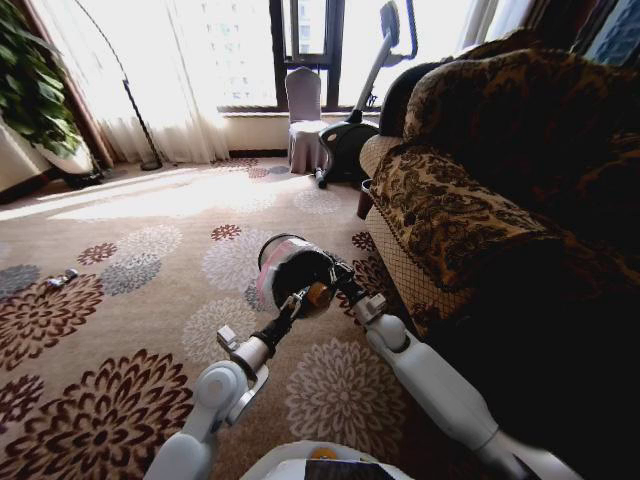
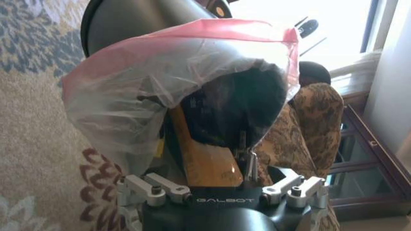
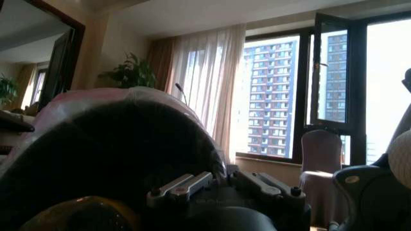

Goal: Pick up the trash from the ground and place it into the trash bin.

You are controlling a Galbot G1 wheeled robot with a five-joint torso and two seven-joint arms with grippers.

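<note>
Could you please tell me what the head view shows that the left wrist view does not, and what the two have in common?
Head view alone: the whole carpet, a small piece of trash lying far to the robot's left, both arms meeting at the tipped trash bin, the right gripper against it, and the exercise machine. Left wrist view alone: the bin's dark inside, seen through its bag. Both: the bin, a yellow object at its mouth, the left gripper, patterned carpet and sofa.
</note>
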